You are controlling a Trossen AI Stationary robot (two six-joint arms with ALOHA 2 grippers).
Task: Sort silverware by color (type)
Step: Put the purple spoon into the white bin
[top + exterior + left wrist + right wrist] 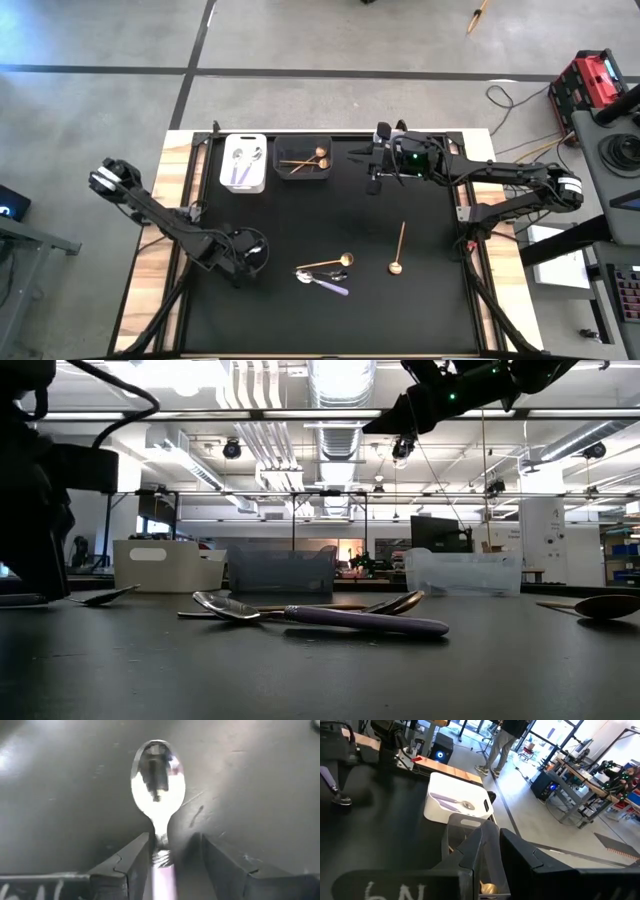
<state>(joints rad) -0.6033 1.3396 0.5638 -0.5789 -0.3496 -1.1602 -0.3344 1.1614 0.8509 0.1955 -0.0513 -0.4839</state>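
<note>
The left end effector (248, 252) sits low over the black desk (420, 310). Its fingers (131, 866) are spread, one on each side of a lilac-handled spoon's (158, 780) neck, with a gap between the neck and the finger on one side. The bowl of that spoon lies on the desk just ahead of the fingertips.

To the side of that end effector, toward the middle of the desk, two more spoons lie close together: one gold spoon (326, 263) and one purple-handled spoon (322, 281). A second gold spoon (398, 249) lies alone farther out, apart from the pair.

The right end effector (375, 168) hovers at the far edge of the desk above a clear bin (462, 572), well apart from the loose spoons. Whether its fingers are spread or pressed together cannot be told.

Three bins stand in a row. The white bin (243, 163) holds two lilac-handled spoons. The dark bin (303, 157) next to it holds two gold spoons. The clear bin is nearest the right end effector.
</note>
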